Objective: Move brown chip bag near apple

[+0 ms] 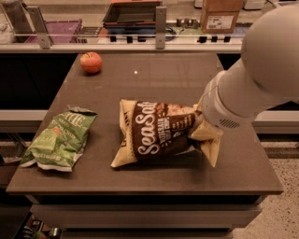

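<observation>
The pincer (201, 122) is sitting at the right end of the large brown chip bag with white "Sea Salt" lettering and pale yellow edges (156, 133), tucked under the arm's wrist, and is closed on the bag. The bag's right end is crumpling where it is meeting the wrist. The thick white robot arm (252, 79) is reaching in from above and to the right of the bag and angling down and leftward to it.

The bag is being lifted off the dark brown flat counter (177, 74), near its middle. A crumpled green chip bag (60, 138) is lying left of the brown bag, apart from it. The small round red-orange apple (91, 62) is resting well behind and left of the brown bag, near the counter's far left corner. Beyond the counter, behind the brown bag, a dark tray (133, 13), a purple bin (60, 28) and a cardboard box (221, 16) are standing on a farther surface.
</observation>
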Controlling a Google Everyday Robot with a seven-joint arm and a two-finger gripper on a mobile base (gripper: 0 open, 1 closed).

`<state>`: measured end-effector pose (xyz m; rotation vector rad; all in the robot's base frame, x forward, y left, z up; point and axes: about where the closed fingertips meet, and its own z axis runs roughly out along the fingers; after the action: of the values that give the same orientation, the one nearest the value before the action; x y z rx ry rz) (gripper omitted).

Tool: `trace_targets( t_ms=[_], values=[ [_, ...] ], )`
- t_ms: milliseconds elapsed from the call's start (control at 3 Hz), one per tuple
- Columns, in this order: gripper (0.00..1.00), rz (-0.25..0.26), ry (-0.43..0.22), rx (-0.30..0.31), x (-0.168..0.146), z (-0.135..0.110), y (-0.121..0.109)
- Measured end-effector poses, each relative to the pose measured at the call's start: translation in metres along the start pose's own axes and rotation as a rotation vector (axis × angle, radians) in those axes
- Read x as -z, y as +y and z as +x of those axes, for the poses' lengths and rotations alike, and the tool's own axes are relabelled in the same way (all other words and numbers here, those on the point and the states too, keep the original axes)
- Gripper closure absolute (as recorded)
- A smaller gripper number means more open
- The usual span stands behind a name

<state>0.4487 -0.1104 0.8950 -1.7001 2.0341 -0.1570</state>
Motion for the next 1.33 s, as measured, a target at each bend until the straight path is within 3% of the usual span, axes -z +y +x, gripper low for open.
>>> trace_targets(
  t_ms=[667,1333],
  values=[
    [1.00,0.106,0.005,-0.086,0.030,0.006,-0.068],
    [1.00,0.191,0.029,-0.138,0.043,-0.018,-0.142]
  ],
)
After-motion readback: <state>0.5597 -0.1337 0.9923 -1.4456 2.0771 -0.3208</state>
